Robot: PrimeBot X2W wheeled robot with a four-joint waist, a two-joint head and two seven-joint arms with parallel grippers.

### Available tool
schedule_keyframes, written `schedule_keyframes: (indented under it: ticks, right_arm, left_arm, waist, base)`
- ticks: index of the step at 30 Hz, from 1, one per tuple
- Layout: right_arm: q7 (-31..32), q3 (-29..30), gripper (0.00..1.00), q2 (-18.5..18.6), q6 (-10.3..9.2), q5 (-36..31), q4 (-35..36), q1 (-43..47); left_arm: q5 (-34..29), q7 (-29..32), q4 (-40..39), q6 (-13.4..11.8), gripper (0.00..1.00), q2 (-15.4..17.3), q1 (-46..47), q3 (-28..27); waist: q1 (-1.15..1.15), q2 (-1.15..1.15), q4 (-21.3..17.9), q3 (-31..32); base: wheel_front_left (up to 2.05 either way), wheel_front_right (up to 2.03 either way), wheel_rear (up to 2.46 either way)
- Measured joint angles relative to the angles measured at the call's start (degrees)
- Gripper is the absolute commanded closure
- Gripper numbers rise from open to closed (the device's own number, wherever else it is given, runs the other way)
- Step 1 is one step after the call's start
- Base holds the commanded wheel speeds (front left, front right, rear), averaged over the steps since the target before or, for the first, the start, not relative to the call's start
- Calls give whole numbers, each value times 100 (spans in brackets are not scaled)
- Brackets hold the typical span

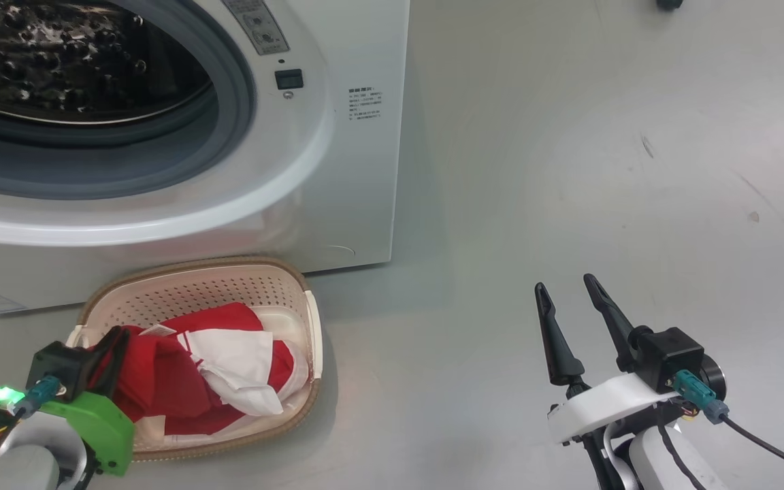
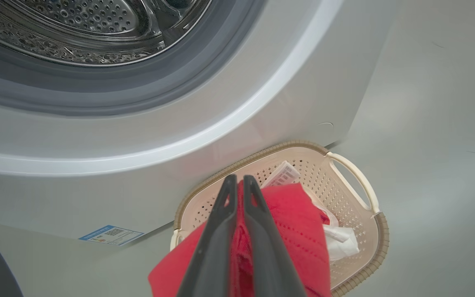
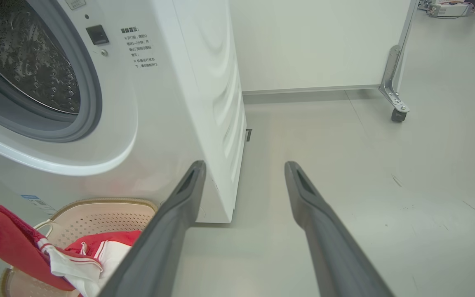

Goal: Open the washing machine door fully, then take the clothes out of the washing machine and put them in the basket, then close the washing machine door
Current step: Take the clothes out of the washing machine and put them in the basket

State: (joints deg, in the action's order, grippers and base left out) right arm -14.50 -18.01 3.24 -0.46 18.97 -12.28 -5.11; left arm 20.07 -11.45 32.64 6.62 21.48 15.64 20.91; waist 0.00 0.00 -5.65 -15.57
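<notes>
The clothes (image 1: 229, 367) are seen lying in the basket (image 1: 215, 286), which is set on the floor (image 1: 569, 170) just in front of the washing machine (image 1: 365, 170), at the near left. A red fold of them is pinched between the closed fingers of the left end effector (image 2: 238, 185) over the basket's left end. The right end effector (image 1: 565, 286) is held wide open and empty, well apart to the right.

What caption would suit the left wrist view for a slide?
Left gripper shut on red clothes at the basket, in front of the washing machine.
</notes>
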Motion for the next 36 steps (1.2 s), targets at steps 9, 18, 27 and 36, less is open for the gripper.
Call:
schedule_keyframes:
  ticks: [9,18,27,36]
  right_arm:
    - [0,-65,0,-19,-122,-46,155,-175]
    - [0,-105,0,-44,-233,-113,385,-333]
    - [-1,-175,0,-48,-376,-122,659,-512]
    - [-1,-201,0,-54,-477,-138,859,-611]
  left_arm:
    - [-8,89,334,25,100,130,582,-4]
    - [11,279,773,32,100,271,1212,-36]
    - [55,380,1068,56,100,349,1722,11]
    - [56,390,1463,57,100,357,2099,145]
  waist:
    - [0,0,-376,-618]
    - [0,0,-687,-1350]
    - [0,0,-847,-1975]
    - [0,0,-932,-2489]
  base:
    - [0,0,0]
    - [0,0,0]
    - [0,0,0]
    - [0,0,0]
